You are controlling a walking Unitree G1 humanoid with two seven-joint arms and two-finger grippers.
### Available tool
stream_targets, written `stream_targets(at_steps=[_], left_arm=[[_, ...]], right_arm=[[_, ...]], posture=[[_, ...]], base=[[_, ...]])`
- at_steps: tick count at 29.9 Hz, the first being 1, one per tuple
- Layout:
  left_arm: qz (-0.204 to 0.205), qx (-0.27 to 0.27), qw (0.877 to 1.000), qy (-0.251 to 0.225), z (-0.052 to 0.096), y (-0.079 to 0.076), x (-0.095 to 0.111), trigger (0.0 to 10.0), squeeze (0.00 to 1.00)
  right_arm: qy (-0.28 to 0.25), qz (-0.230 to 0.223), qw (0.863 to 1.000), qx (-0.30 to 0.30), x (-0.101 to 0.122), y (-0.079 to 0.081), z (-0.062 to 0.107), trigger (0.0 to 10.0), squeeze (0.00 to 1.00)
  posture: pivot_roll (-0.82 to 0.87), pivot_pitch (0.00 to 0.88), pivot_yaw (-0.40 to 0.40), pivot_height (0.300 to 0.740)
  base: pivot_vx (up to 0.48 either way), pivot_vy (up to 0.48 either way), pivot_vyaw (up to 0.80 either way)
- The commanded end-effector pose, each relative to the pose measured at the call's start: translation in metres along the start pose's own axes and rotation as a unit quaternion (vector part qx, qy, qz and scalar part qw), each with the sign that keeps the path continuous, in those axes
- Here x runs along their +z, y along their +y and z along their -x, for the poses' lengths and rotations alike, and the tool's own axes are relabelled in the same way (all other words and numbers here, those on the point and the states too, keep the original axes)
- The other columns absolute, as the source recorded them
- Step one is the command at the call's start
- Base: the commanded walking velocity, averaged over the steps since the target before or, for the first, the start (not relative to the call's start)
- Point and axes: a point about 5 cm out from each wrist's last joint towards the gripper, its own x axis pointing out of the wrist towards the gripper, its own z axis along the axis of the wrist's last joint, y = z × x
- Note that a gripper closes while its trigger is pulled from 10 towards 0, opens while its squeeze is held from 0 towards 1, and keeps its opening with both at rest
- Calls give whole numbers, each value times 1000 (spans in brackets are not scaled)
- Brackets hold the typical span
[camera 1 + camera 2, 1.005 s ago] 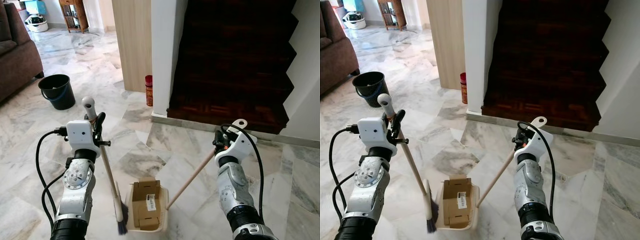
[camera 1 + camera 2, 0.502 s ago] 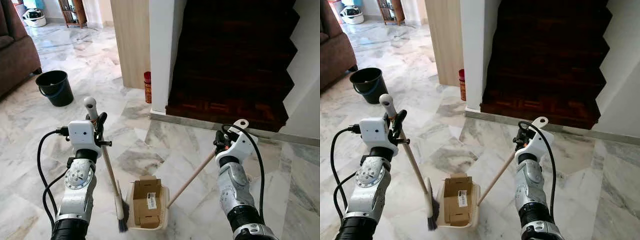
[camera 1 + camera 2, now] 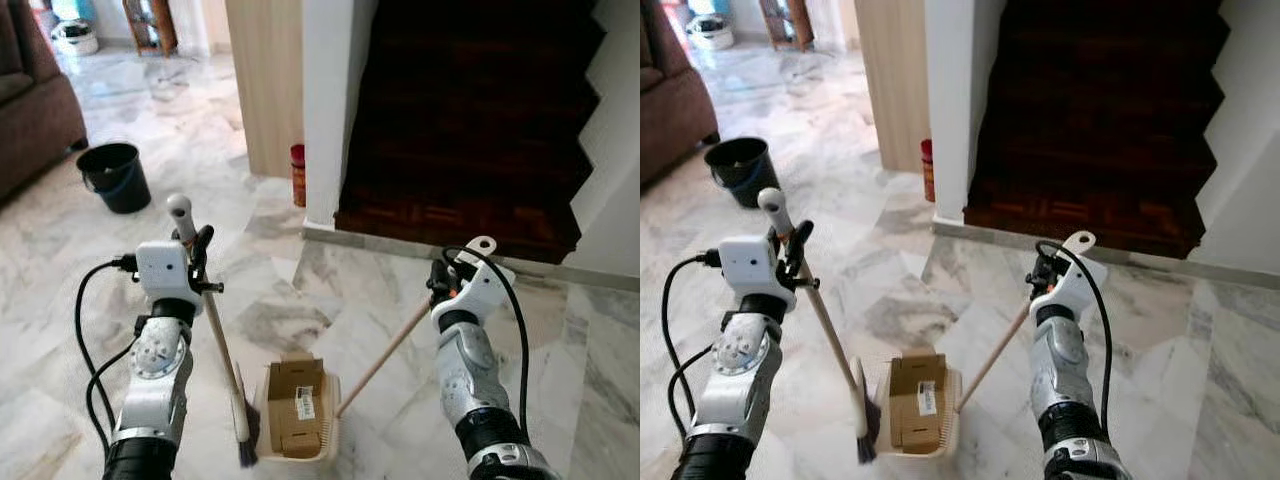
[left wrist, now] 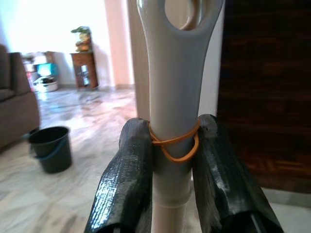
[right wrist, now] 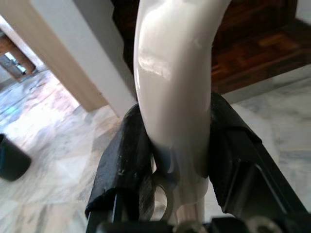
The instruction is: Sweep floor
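- Down at the dustpan [image 3: 297, 420], nothing you hold has shifted against it over the last second: the cardboard box [image 3: 298, 403] lies inside the pan as before, and the broom head [image 3: 241, 435] stands touching the pan's left edge as it did.
- What has changed is the view, which has swung and blurred a little, so the robot's head or body is moving while your tools keep their places; judge from that that this stroke is finished, the box is collected, and the next job is to carry the load off or find more litter.
- Left of the dustpan, your left gripper [image 3: 193, 252] is clamped on the broom handle [image 4: 171, 121] near its grey top, a finger [image 4: 127, 179] pressed on either side just under an orange rubber band [image 4: 174, 144], forearm raised and the stick running down to the pan.
- Right of the dustpan, your right gripper [image 3: 447, 282] is closed round the pale grip of the dustpan handle [image 3: 385, 352], which slants down and leftwards to the pan's back.
- Beyond the dustpan, a red canister [image 3: 297, 175] stands at the foot of the white pillar, a dark staircase [image 3: 470, 110] rises to the right, and a black bucket [image 3: 114, 177] sits well off to the left.
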Motion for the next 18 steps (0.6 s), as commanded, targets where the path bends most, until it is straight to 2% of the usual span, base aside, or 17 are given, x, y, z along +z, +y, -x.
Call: stream_targets(at_steps=[1,5,11,15,18], left_arm=[[-6,8,1000,-15,-3,7,6,10000,0],[-6,7,1000,-11,-3,7,5,10000,0],[-4,6,1000,-8,-3,7,5,10000,0],[-4,6,1000,-8,-4,7,5,10000,0],[-4,6,1000,-7,-4,7,5,10000,0]], right_arm=[[-24,-14,999,16,10,14,-4,10000,0],[-27,-15,999,17,10,15,-4,10000,0],[-26,-16,999,19,11,16,-5,10000,0],[-26,-13,999,18,11,15,-5,10000,0],[-26,-14,999,17,11,15,-5,10000,0]], posture=[[74,0,7,740],[74,0,7,740],[73,0,7,740],[72,0,8,740],[72,0,7,740]], base=[[0,0,0],[0,88,0],[0,471,0],[0,480,-800],[0,480,0]])
